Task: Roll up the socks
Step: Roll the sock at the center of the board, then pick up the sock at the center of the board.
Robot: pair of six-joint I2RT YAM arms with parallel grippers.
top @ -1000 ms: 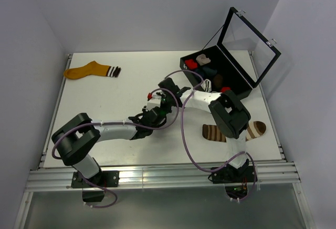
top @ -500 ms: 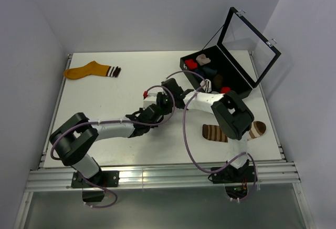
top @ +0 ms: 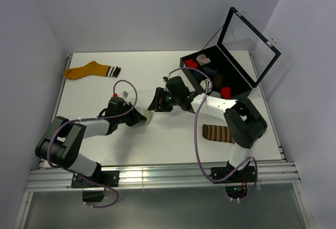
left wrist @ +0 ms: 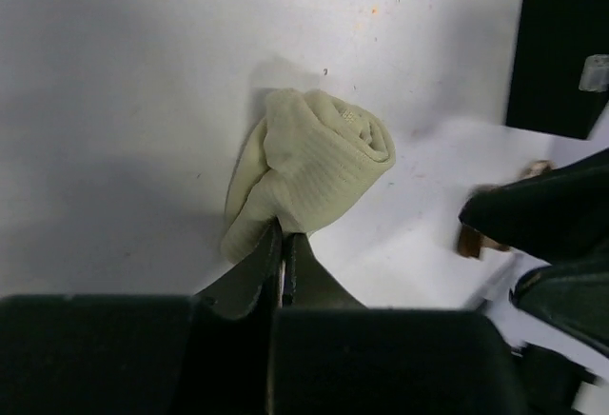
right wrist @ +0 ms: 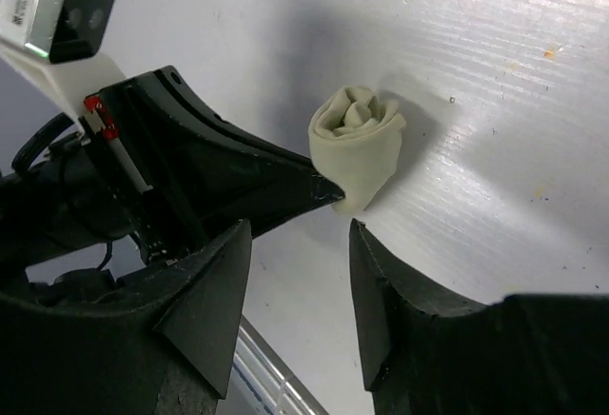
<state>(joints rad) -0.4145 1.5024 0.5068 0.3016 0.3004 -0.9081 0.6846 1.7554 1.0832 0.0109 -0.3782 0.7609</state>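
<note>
Left gripper (left wrist: 284,236) pinches rolled cream sock (left wrist: 314,163) — right gripper (right wrist: 298,239) gapes just beside

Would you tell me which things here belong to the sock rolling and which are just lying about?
Job: rolled cream fabric sock, pinched by left gripper; flat brown striped sock; flat mustard sock.
Lying about: open black box, rolled socks inside.

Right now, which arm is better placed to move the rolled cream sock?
Left, probably: the left end effector is shut on the cream sock; the right end effector stands open, off it.
</note>
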